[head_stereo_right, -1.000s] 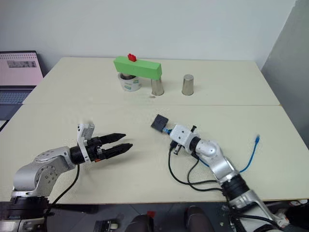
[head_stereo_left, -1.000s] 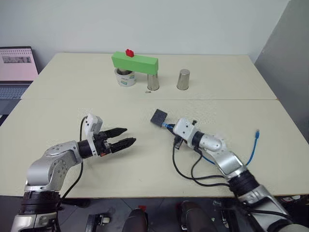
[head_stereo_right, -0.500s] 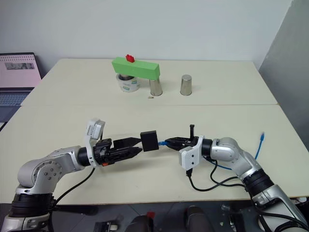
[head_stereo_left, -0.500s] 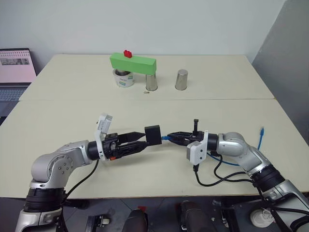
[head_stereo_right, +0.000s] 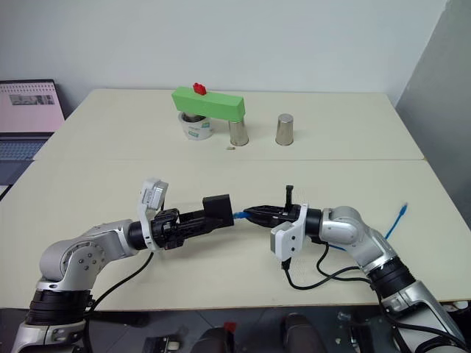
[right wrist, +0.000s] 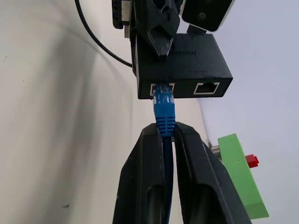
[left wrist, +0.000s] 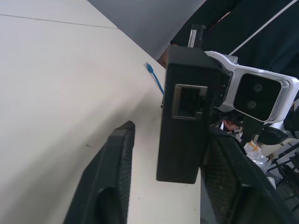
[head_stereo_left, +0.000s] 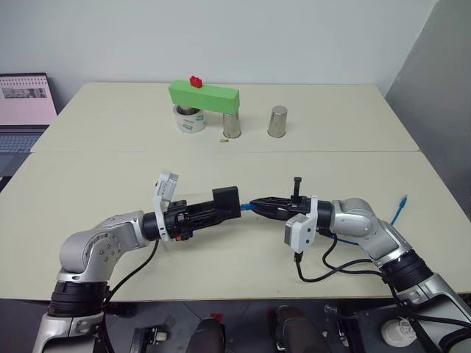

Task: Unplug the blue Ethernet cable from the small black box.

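The small black box (head_stereo_left: 226,198) hangs above the table between my two arms. My left gripper (head_stereo_left: 221,206) points right and is closing on the box, one finger (left wrist: 114,177) on each side of it. The blue Ethernet cable (right wrist: 163,105) is plugged into a port on the box's right side. My right gripper (right wrist: 166,130) points left and is shut on the cable just behind its plug (head_stereo_left: 245,207). The cable runs back under my right arm. Its free end (head_stereo_left: 402,200) lies on the table at the right.
At the back, a green block (head_stereo_left: 204,93) with a red piece (head_stereo_left: 196,81) rests on a white cup (head_stereo_left: 190,119) and a steel cup (head_stereo_left: 232,126). Another steel cup (head_stereo_left: 277,121) stands to its right. A laptop (head_stereo_left: 26,99) sits far left. Black arm cables (head_stereo_left: 324,268) loop near the front edge.
My right gripper lifted the box off the table by the cable and turned left. My left gripper moved right to the box and is closing on it.
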